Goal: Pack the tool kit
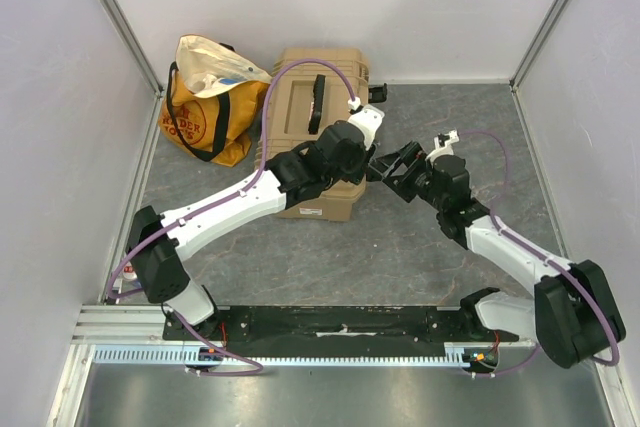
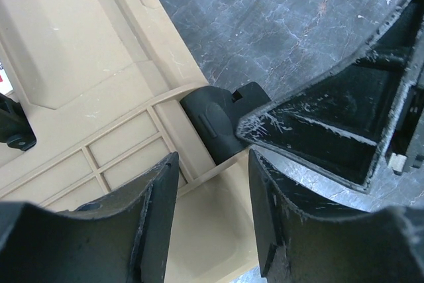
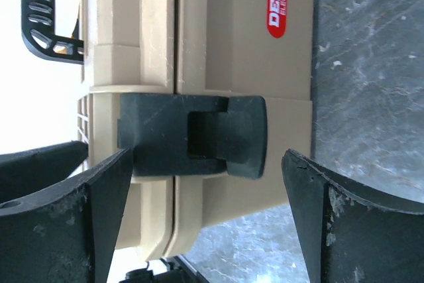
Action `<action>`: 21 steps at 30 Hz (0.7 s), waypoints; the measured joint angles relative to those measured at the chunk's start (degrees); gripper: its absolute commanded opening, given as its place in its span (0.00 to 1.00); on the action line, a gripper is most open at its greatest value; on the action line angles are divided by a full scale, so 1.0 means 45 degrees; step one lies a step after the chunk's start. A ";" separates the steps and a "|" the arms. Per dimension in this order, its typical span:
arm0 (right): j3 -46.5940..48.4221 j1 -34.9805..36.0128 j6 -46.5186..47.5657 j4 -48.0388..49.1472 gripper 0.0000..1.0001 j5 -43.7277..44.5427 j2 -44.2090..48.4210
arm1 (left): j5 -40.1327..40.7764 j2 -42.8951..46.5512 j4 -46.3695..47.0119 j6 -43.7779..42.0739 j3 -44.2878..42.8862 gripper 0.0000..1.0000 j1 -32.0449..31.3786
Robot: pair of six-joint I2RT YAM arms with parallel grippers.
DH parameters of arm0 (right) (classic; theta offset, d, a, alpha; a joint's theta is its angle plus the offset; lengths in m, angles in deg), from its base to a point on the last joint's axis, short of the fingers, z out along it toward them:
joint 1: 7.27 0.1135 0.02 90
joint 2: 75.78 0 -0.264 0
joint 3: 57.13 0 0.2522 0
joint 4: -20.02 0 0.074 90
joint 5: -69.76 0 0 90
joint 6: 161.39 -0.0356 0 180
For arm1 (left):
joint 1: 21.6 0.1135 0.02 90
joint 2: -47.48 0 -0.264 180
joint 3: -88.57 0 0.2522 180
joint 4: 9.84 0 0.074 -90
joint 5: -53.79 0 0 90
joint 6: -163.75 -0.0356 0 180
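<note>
The tool kit (image 1: 300,97), a tan ribbed plastic box with a black handle (image 1: 317,104), stands with its lid down at the back middle of the table. My left gripper (image 1: 356,157) hovers over the lid's near right corner, open a little with nothing between its fingers (image 2: 159,203). In the left wrist view the tan lid (image 2: 79,64) and a black side latch (image 2: 215,120) lie just below. My right gripper (image 1: 388,167) is open wide at the box's right side. Its jaws stand either side of that latch (image 3: 192,134), which lies flat across the lid seam.
An orange-yellow cloth bag (image 1: 210,97) leans against the box's left side. A second black latch (image 1: 377,94) sticks out at the box's far right. White walls close in the grey marbled table (image 1: 450,127) on three sides. The two grippers are very close together.
</note>
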 measured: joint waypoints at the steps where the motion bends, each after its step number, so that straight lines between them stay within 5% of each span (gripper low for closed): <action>1: 0.0005 0.0010 0.0160 -0.0316 0.98 0.0063 0.0219 | -0.0010 -0.0010 -0.0029 0.0010 -0.0024 0.55 0.0000; 12: 0.3230 0.0199 0.3094 -0.6654 0.97 0.2443 0.1287 | 0.0126 -0.0087 -0.1209 0.0015 -0.0699 0.59 0.0039; 21: 0.5518 0.0194 0.5629 -0.9753 0.49 0.5668 0.1778 | 0.1161 0.1093 -0.2968 0.0010 -0.1005 0.67 0.0243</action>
